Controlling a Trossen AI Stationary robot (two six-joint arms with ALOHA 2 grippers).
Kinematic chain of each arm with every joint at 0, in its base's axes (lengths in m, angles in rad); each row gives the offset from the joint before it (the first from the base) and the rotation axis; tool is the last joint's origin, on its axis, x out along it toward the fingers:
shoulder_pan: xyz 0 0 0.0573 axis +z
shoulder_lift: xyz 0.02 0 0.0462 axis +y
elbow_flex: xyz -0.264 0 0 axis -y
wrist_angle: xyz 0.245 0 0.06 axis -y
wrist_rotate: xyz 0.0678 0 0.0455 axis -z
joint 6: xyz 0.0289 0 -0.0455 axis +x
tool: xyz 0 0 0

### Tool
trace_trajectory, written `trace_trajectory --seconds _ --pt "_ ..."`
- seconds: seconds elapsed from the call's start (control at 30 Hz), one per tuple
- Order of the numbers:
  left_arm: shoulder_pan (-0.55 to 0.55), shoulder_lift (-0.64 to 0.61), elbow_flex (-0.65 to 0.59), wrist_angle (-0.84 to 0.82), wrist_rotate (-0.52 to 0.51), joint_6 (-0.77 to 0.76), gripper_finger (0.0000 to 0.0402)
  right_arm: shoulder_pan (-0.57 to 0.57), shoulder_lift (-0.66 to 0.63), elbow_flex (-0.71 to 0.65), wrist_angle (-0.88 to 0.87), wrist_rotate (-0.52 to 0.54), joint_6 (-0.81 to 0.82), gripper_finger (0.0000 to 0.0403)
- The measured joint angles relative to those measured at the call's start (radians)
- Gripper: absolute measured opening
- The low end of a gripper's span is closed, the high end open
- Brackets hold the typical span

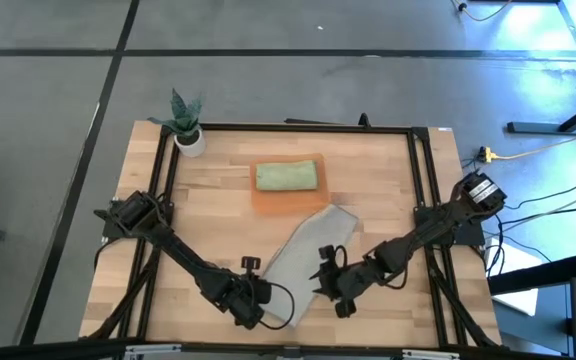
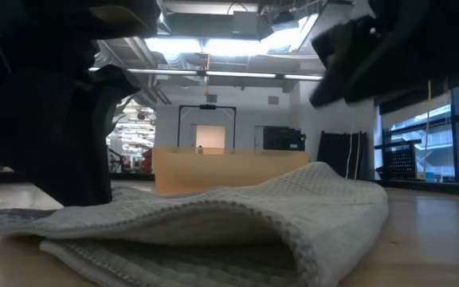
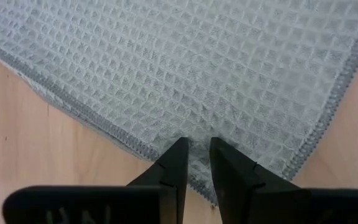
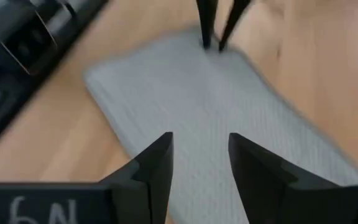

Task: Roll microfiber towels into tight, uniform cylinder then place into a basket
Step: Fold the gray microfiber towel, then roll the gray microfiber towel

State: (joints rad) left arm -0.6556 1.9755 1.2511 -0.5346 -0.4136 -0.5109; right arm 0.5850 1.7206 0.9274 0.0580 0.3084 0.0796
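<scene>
Here we see a wooden table (image 1: 218, 200) with a gray towel (image 1: 306, 258) lying flat near the front. Behind it sits the orange basket (image 1: 288, 198), holding a green roll (image 1: 287, 177). The towel looks soft, light and floppy, so we should pinch its edge. The left gripper (image 3: 195, 148) is part open just over the hem. The right gripper (image 4: 200, 149) hangs open above.

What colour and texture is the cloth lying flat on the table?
The towel is pale grey with a waffle weave and a darker stitched edge, clearest in the left wrist view.
</scene>
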Motion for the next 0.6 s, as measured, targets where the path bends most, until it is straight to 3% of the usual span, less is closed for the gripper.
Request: trace_trajectory --seconds 0.37,0.6 --pt "-0.013 -0.003 0.126 -0.152 -0.015 0.024 0.0062 0.003 0.002 0.001 0.018 -0.017 -0.049 0.0156" --pt "-0.028 -0.003 0.193 -0.310 -0.053 -0.008 0.0058 0.007 0.073 0.001 0.116 -0.097 -0.065 0.0156"
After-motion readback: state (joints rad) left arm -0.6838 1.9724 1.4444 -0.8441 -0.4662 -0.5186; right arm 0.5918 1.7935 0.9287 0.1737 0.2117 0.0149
